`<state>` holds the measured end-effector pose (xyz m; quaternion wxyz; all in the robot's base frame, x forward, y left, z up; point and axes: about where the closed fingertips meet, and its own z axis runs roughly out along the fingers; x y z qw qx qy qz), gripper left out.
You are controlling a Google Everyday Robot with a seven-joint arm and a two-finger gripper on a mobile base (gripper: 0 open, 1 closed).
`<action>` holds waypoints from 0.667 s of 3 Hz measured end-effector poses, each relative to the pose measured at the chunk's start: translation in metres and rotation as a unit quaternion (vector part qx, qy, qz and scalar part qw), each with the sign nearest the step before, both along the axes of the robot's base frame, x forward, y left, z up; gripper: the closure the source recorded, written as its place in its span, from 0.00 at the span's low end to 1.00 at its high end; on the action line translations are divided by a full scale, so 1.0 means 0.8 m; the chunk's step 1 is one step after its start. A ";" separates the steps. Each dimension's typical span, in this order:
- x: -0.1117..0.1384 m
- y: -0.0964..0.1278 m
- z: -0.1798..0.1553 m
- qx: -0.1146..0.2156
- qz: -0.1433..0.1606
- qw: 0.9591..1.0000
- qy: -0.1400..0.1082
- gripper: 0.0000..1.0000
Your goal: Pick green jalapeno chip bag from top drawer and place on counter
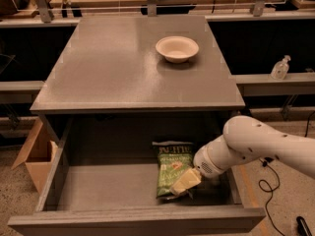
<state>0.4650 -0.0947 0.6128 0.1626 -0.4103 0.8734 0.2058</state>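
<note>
The green jalapeno chip bag [172,167] lies flat on the floor of the open top drawer [98,186], right of the middle, its dark lettered band toward the back. My white arm reaches in from the right, and my gripper [184,182] with its pale fingers rests on the bag's lower right part. The counter [123,63] is the grey tabletop above the drawer.
A white bowl [177,48] stands on the counter at the back right. A brown cardboard box [34,154] sits on the floor left of the drawer. A small clear bottle [279,68] stands on a ledge at the right. Cables [268,181] lie on the floor at the right.
</note>
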 end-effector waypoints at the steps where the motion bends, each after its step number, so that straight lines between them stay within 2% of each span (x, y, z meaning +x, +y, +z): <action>1: -0.002 0.001 0.005 0.003 -0.001 1.000 -0.002 0.42; 2: -0.011 0.006 0.039 0.015 0.009 0.999 -0.027 0.64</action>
